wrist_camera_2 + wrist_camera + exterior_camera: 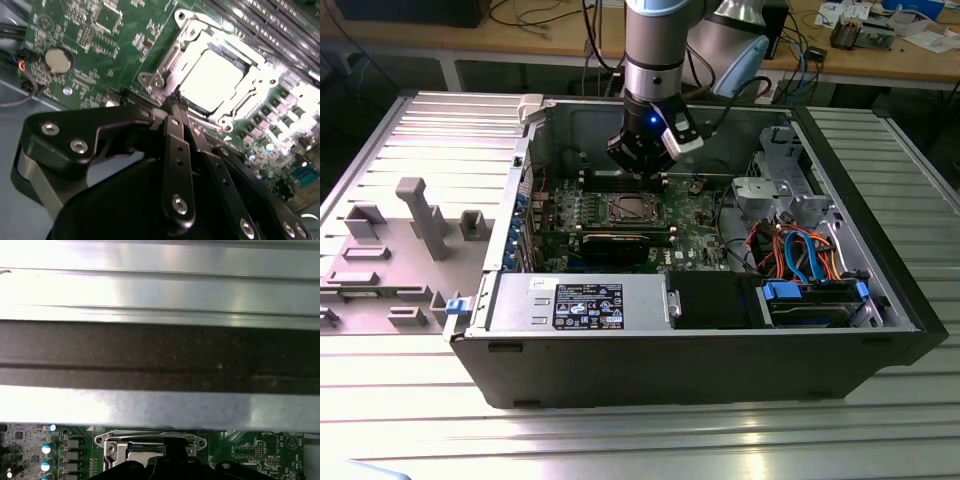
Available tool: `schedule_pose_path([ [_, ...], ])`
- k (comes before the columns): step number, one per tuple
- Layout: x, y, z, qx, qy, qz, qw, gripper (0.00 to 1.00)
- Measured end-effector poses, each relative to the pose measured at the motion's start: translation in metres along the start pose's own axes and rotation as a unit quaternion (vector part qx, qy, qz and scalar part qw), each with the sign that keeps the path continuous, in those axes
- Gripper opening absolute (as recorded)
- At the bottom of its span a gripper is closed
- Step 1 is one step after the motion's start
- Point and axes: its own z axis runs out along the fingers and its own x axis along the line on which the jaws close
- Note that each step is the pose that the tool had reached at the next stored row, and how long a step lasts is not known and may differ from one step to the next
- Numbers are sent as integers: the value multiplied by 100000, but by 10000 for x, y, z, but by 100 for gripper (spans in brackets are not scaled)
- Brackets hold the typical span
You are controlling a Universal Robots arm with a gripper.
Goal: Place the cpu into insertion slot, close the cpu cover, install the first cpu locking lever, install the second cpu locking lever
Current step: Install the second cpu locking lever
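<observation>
Cpu [212, 80] sits inside the insertion slot [250, 100], with the cpu cover [187, 37] shut over it. The claw [176, 107], fingers pressed together, holds nothing and hangs just beside the slot in the open computer case [910, 300].

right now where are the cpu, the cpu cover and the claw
cpu [216, 80], second wrist view, middle of its bright metal top
cpu cover [192, 46], second wrist view, silvery frame edge beside the chip
claw [176, 102], second wrist view, at its closed tips

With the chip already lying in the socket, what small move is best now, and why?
Probably a slight descent at the socket's edge: the cpu sits in the insertion slot under the cpu cover, and the gripper hangs shut just beside that frame.
</observation>
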Motion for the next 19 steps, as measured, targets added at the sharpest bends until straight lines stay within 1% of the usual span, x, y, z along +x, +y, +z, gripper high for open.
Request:
schedule_pose_path([
  [6,3,-69,1,1,-4,1,100000,11],
  [14,3,-71,1,5,1,0,100000,11],
  [19,4,-103,1,8,4,-2,100000,11],
])
